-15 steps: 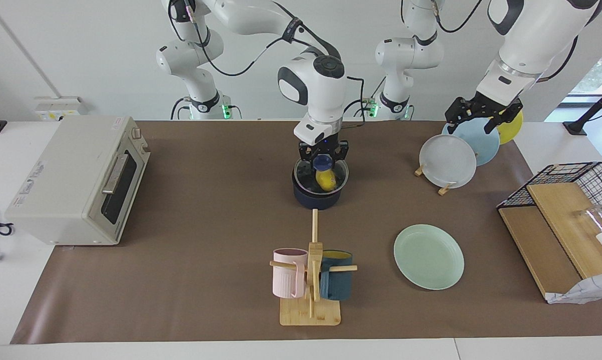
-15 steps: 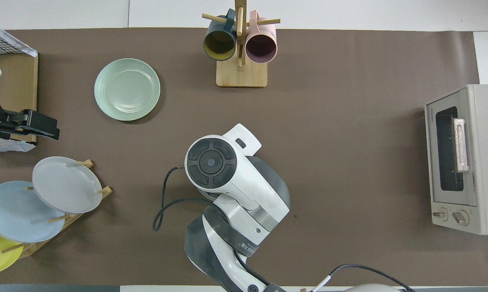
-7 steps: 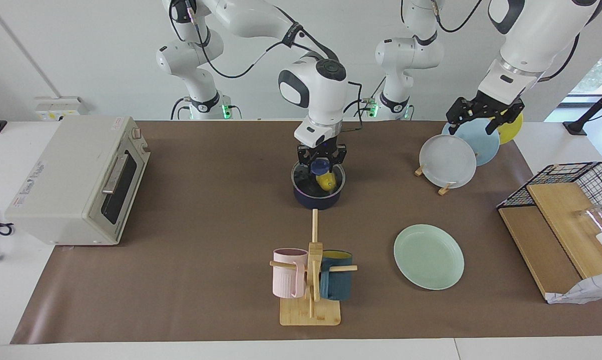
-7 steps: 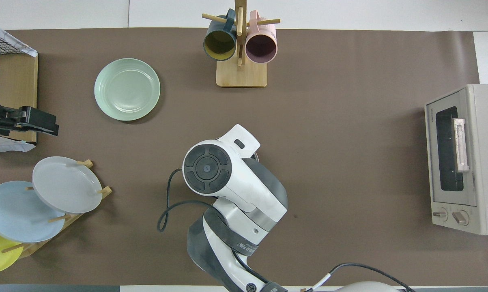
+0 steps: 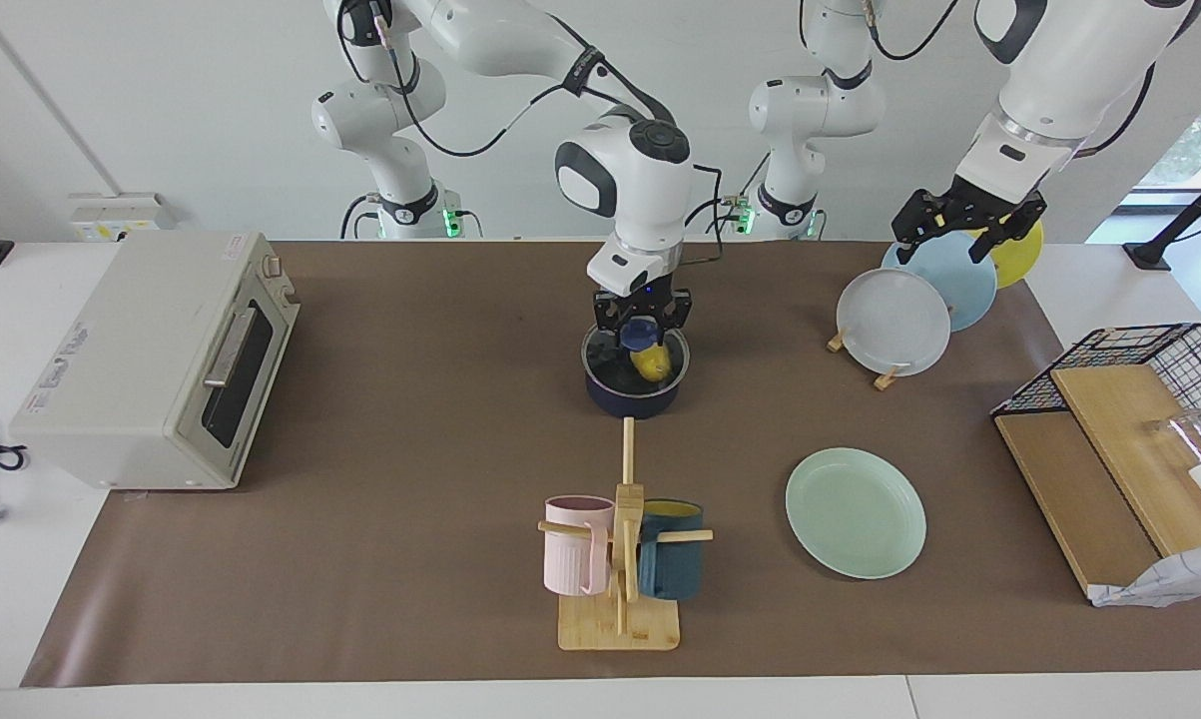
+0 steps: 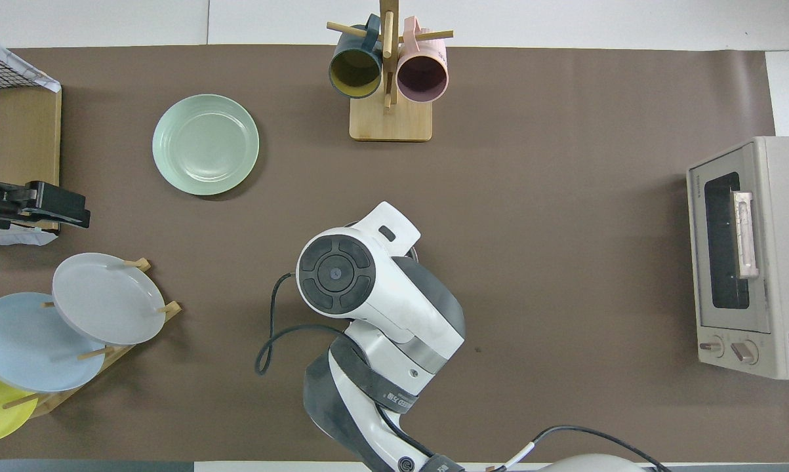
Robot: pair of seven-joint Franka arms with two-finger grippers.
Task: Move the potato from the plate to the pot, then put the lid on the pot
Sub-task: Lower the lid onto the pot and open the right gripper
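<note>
Main risk now: right gripper [image 5: 642, 328] lets go w/ the lid [image 5: 636, 352] not fully seated on the pot [image 5: 632, 394], so the glass slides or rocks on the rim; can't tell from here whether the metal rim is flush all round. The potato [image 5: 652, 361] sits directly under the tool, inside the pot and showing through the glass, and looks fairly high, so it might prop the lid up on one side. A crooked lift-off could also drag the knob and tip the pot. Pose: right arm reaches in to mid-table, wrist pointing straight down, fingers clamped on the lid's blue knob; in the overhead view the arm's body hides pot and lid completely. Left gripper [image 5: 967, 222] hangs up over the upright plates on the plate rack [image 5: 888, 377], jaws spread, gripping nothing, waiting. The plate [image 5: 856, 511] lies bare, well off to the left arm's end from the working tool.
</note>
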